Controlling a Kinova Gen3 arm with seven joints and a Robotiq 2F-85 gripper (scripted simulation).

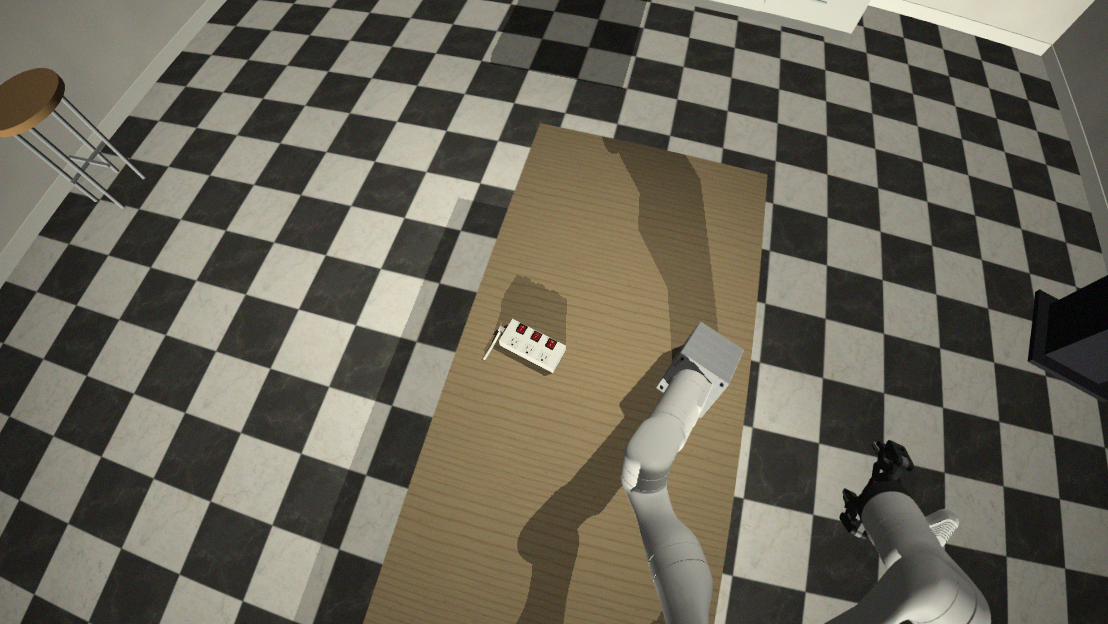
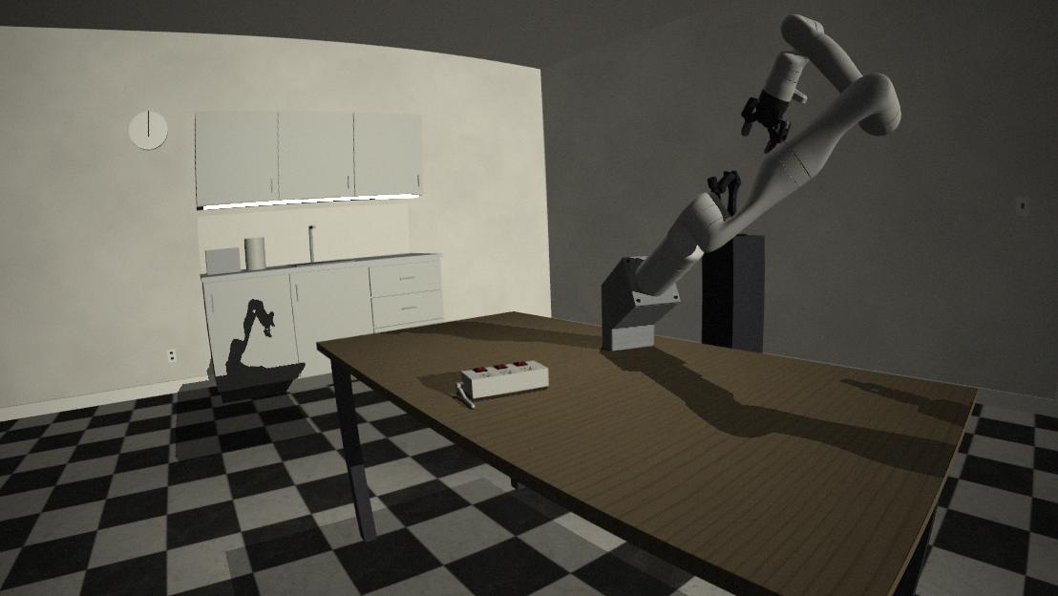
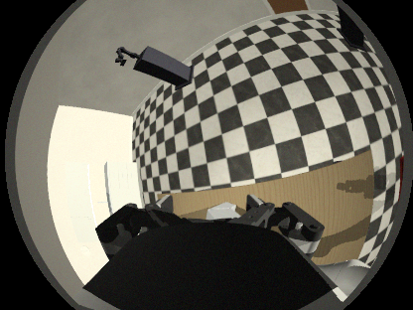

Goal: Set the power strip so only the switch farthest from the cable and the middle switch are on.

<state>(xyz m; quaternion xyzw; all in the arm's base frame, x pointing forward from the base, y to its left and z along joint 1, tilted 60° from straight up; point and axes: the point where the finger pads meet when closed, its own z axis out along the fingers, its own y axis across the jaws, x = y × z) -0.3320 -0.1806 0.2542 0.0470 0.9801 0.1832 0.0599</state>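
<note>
A white power strip [image 1: 531, 344] lies flat, right way up, near the left edge of the wooden table [image 1: 589, 387]. It also shows in the exterior view [image 2: 504, 377]. Three red switches [image 1: 535, 335] sit in a row on its top; I cannot tell which are on. Its short cable stub [image 1: 491, 344] sticks out at the left end [image 2: 464, 392]. My gripper [image 1: 876, 480] [image 2: 766, 121] is open and empty, high in the air beyond the table's right edge and far from the strip. In the wrist view the fingers stand wide apart with nothing between them.
My arm's grey base [image 1: 709, 356] is mounted at the table's right edge. A black pedestal [image 1: 1073, 333] stands on the floor to the right. A wooden stool [image 1: 31, 100] stands at the far left. A kitchen counter [image 2: 326, 296] lines the back wall.
</note>
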